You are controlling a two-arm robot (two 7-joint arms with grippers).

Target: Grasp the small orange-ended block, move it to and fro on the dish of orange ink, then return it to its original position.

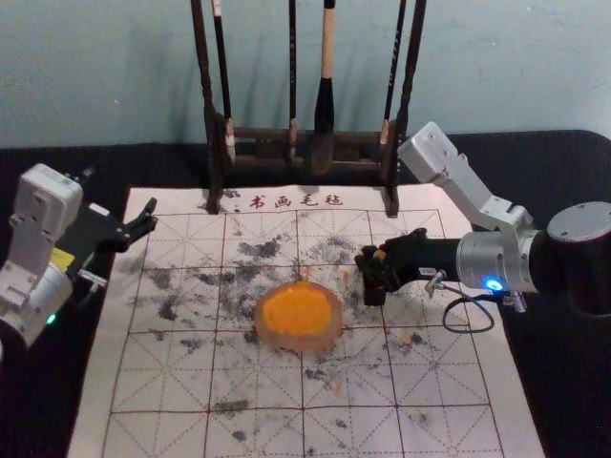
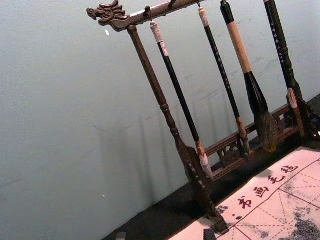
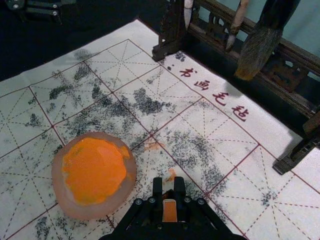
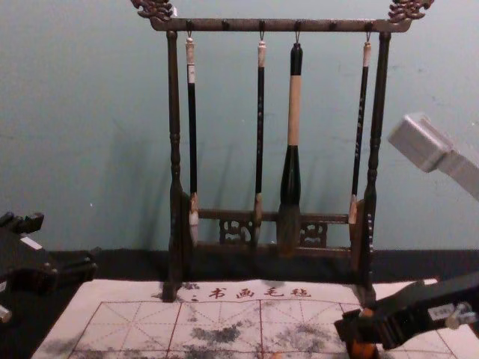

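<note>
right gripper (image 3: pixel 169 186) pinches the block (image 3: pixel 170 212) near the dish (image 3: pixel 59 172); only its release likely remains. left gripper (image 1: pixel 150 218) idles by the mat's (image 1: pixel 103 382) left edge, fingers apart.

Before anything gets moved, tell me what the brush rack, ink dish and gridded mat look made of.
The brush rack looks like dark wood with a slight sheen: turned posts, carved panels. The ink dish could be stone, resin or frosted glass; its pinkish rim looks smooth. The gridded mat is probably matte felt or cloth, its surface soft-looking and without shine.
</note>
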